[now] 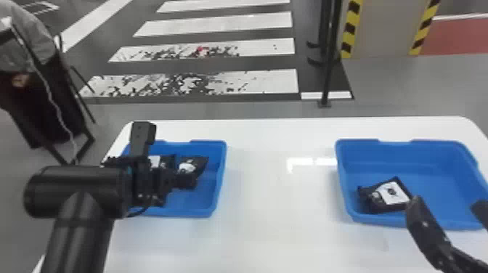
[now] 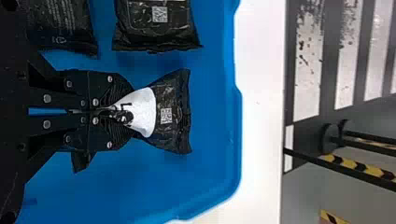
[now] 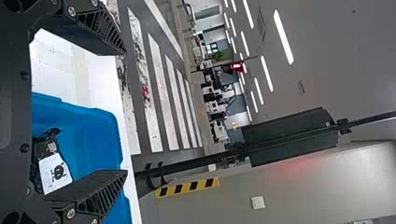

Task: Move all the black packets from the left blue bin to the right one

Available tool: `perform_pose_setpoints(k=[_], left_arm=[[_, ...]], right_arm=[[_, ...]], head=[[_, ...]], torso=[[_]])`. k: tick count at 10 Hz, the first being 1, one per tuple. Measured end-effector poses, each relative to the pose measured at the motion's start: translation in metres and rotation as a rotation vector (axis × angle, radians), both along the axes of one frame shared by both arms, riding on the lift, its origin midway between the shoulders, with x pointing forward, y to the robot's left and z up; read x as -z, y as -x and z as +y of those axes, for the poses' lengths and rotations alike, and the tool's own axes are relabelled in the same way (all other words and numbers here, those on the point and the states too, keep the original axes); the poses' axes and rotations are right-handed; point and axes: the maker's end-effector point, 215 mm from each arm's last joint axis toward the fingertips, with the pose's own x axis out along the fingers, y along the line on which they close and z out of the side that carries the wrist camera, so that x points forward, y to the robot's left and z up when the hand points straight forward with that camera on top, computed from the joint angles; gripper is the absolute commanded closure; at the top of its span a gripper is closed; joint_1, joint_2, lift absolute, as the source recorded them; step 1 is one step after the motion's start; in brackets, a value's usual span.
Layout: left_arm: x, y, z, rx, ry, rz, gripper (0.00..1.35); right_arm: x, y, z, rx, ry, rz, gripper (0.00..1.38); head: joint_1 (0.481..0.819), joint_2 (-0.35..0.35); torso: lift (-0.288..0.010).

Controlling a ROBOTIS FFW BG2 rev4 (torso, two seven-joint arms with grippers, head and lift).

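Observation:
In the left blue bin [image 1: 214,181], my left gripper [image 1: 186,180] is closed on a black packet [image 1: 194,163] with a white label. The left wrist view has this left gripper [image 2: 122,112] pinching the packet [image 2: 172,112], whose pinched middle is bunched between the fingers. Two more black packets [image 2: 159,28] [image 2: 60,23] lie beside it in that bin, partly behind the arm in the head view. The right blue bin [image 1: 428,170] holds a black packet [image 1: 392,194] in its near left part. Over that bin's near right side is my right gripper [image 1: 448,207]; its fingers [image 3: 100,32] stand wide apart, holding nothing.
Both bins stand on a white table [image 1: 276,199], with a wide stretch of tabletop between them. Beyond the far table edge, a black pole [image 1: 328,65] rises from the floor. A person sits at the far left, away from the bins.

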Motion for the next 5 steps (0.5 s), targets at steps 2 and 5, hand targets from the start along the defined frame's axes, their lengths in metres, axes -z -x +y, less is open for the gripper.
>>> perform_pose_setpoints(k=[2,5], left_arm=[[-0.047,0.017,-0.029,0.059,0.042,-0.113,1.20],[-0.104,0.042,-0.123,0.249,0.162,-0.276,1.20]], right_arm=[[-0.007,-0.001,0.003,-0.015,-0.003,-0.014,0.14],[-0.032,-0.012,0.028,-0.120,-0.033,-0.042,0.14]], head=[[0.695,0.130],[0.695,0.028]], torso=[[-0.140],[-0.140]])
